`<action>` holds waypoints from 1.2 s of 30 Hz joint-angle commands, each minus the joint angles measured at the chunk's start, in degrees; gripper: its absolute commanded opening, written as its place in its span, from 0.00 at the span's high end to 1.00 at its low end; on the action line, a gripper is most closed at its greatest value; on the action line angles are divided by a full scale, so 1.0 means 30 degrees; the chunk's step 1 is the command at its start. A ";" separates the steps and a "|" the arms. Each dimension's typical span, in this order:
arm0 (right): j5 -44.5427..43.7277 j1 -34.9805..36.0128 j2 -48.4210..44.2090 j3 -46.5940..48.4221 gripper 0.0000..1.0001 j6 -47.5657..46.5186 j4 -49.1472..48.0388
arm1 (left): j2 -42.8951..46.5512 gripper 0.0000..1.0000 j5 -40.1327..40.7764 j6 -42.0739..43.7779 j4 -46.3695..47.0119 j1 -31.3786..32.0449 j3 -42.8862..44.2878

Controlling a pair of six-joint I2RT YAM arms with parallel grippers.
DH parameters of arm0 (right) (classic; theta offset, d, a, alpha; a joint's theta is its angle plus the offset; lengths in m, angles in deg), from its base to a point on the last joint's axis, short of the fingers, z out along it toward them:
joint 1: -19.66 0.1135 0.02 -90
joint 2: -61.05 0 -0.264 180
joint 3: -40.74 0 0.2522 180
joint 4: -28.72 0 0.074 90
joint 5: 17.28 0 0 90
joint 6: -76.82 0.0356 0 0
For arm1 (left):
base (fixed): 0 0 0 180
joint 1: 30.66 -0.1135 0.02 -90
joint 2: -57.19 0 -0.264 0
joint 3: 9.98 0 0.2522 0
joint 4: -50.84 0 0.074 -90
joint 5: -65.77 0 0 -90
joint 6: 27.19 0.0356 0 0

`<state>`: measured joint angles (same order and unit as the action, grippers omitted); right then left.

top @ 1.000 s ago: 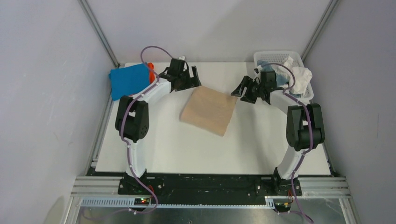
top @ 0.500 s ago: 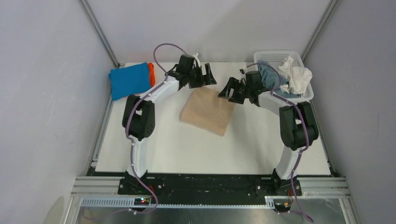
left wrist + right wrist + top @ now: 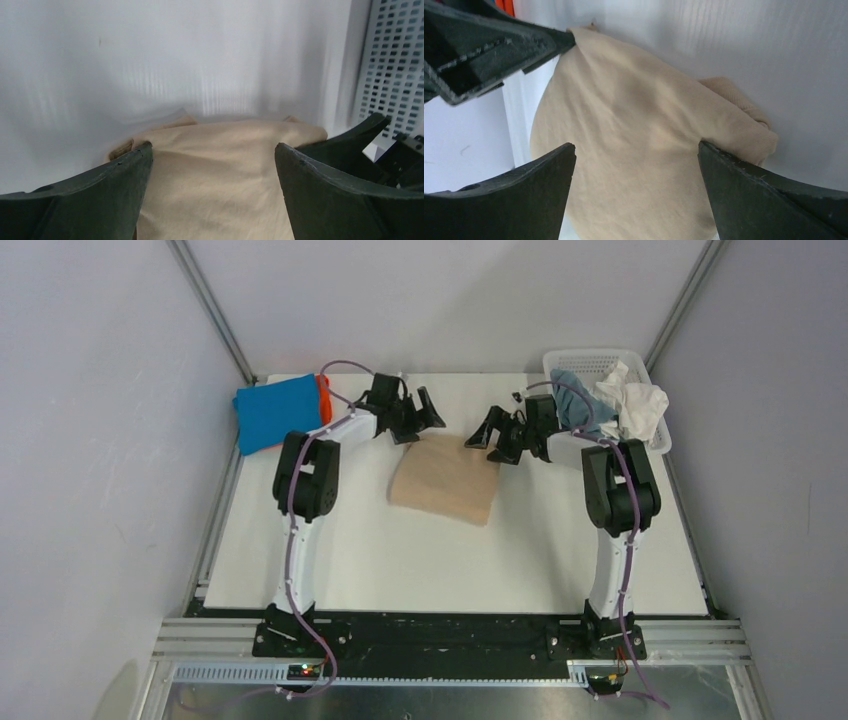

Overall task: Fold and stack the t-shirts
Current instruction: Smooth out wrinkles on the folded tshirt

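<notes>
**Tan tee: both hands poised at its far corners**

Tan tee (image 3: 445, 480) lies folded in the middle of the bench (image 3: 400, 560), with its far edge between the two arms. The left hand (image 3: 424, 426) hovers at the far left corner and the right hand (image 3: 483, 440) at the far right corner. Both have their fingers spread wide and hold nothing. In each wrist view the cloth fills the gap between the fingers.

The step looks like a two-corner pinch on that far edge. Each hand should get a finger under every layer, not only the top one, before closing. Closing together and lifting level should keep the fold from opening or skewing. A ribbed edge (image 3: 734, 97) pokes out at one corner and is best caught inside the grip.

A blue tee (image 3: 275, 412) lies folded at the far left over an orange tee (image 3: 323, 398). A white tee (image 3: 640, 405) and a grey-blue tee (image 3: 575, 390) sit in the basket (image 3: 590, 357).

No brand, label or writing can be read.
</notes>
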<state>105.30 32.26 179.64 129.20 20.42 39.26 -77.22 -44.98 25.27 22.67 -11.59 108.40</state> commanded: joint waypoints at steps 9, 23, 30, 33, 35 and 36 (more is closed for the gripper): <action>-0.7060 0.3090 -0.4759 -0.4360 0.02 -0.0462 0.4348 | 0.7985 0.00 0.6195 -0.0125 -0.1654 0.1644 -1.1277; -0.8234 0.5553 -1.4314 -0.7392 0.01 -0.0435 0.5957 | 1.7796 0.00 0.5464 -0.0081 -0.1851 0.3939 -1.3640; -0.5042 0.6691 -1.5991 -1.3801 0.01 0.3266 0.0272 | 1.8348 0.00 0.2599 -0.2783 0.2466 0.6586 -2.0220; -0.5700 0.6725 -1.5195 -1.4559 0.01 0.3843 0.0766 | 1.8498 0.00 0.2295 -0.3752 0.4520 0.6750 -2.3154; -0.6062 0.6672 -1.4748 -1.5352 0.01 0.4130 0.0831 | 1.8656 0.00 0.2678 -0.3769 0.4667 0.6744 -2.4538; -0.6342 0.6575 -1.4561 -1.5884 0.01 0.4198 0.0772 | 1.8707 0.00 0.3089 -0.3833 0.4677 0.6741 -2.4959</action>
<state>87.77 52.22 134.79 84.17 29.32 45.77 -22.66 -35.69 17.16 31.67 8.54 38.45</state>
